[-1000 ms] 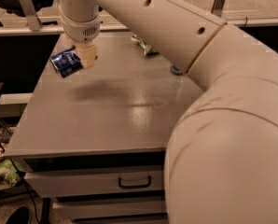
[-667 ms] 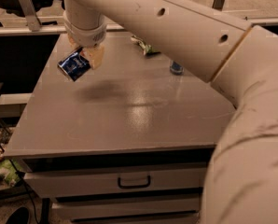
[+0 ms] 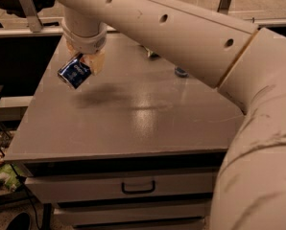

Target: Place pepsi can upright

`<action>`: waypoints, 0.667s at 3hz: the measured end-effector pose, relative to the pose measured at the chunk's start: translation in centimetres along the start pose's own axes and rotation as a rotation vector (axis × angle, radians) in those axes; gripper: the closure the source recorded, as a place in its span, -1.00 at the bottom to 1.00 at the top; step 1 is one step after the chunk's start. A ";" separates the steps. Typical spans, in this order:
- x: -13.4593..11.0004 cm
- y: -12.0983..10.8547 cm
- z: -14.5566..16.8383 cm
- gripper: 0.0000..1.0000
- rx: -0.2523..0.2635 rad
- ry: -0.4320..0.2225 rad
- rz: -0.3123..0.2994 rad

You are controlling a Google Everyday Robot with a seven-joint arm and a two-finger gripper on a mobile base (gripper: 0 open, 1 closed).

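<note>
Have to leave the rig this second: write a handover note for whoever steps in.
Gripper: shut on the pepsi can, above the left rear part of the table.
Pepsi can: held in the air, tilted, apparently not touching the table; its shadow falls on the tabletop just right of it.
Done: the can is grasped and off the surface.
Left: turn the can upright, lower it onto bare tabletop, release, withdraw.
Also there: a small blue object on the table further right, close beside the arm.
</note>
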State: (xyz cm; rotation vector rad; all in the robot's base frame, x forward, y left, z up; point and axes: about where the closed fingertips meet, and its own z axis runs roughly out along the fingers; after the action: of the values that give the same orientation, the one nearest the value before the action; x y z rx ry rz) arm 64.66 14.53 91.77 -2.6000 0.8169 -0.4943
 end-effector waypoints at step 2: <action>1.2 -1.6 -1.7 1.00 -0.001 0.138 -0.143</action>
State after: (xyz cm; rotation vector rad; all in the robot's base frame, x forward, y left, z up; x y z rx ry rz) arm 65.65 14.62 94.20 -2.6606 0.6755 -0.7212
